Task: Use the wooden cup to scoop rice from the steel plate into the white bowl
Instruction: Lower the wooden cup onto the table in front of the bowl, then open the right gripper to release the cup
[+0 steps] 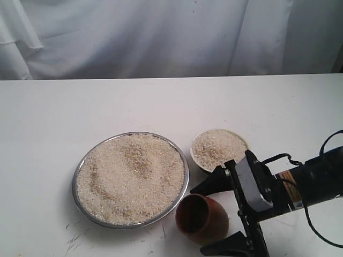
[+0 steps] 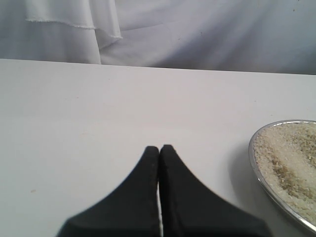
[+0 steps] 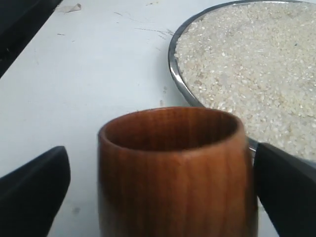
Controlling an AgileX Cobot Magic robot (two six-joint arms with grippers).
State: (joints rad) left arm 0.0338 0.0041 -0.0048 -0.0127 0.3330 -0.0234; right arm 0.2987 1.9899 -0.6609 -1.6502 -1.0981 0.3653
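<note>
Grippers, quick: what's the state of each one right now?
Left gripper: shut, holding nothing.
Right gripper: open, straddling the wooden cup, not clamped on it.

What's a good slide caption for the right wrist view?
Open right gripper flanks the wooden cup beside the steel plate of rice.

White table (image 1: 80, 107), lightly scuffed near front; creased white cloth backdrop (image 1: 139, 37) behind.
</note>
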